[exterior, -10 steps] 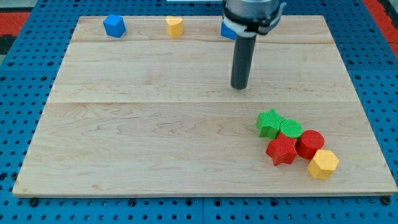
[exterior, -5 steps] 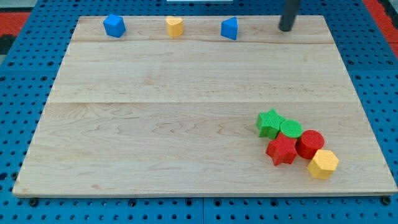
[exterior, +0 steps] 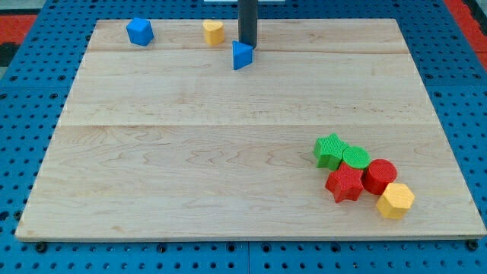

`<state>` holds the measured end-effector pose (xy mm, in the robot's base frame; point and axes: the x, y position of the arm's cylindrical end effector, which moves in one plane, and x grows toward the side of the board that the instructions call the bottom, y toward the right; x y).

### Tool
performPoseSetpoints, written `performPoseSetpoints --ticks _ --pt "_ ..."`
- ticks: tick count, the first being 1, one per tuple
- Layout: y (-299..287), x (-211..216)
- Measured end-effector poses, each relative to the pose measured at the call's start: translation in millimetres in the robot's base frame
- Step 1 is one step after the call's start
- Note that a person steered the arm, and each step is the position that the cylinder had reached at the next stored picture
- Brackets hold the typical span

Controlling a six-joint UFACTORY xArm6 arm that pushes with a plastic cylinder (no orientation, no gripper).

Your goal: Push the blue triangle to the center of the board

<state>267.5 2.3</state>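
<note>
Contact looks made: our tip (exterior: pixel 247 47) sits just behind the blue triangle (exterior: pixel 241 55), touching its far right side; being a bare rod, it grasps nothing. That triangle lies near the far edge of the board (exterior: pixel 152 152). We should push steadily nearward, staying centred behind it so it cannot slip sideways.

One camera, high and angled down.
It frames the whole wooden counter (exterior: pixel 228 152) from its near edge, moderately close.

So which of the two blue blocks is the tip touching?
The blue triangle, just below my tip; the other blue block sits far off toward the view's top left.
</note>
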Motion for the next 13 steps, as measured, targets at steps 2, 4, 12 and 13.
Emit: performPoseSetpoints --ticks 2,4,12,13 --pt "-14.2 4.7" --pt "-15.1 49.2" --pt "-69.6 67.7" --pt "-80.7 67.7"
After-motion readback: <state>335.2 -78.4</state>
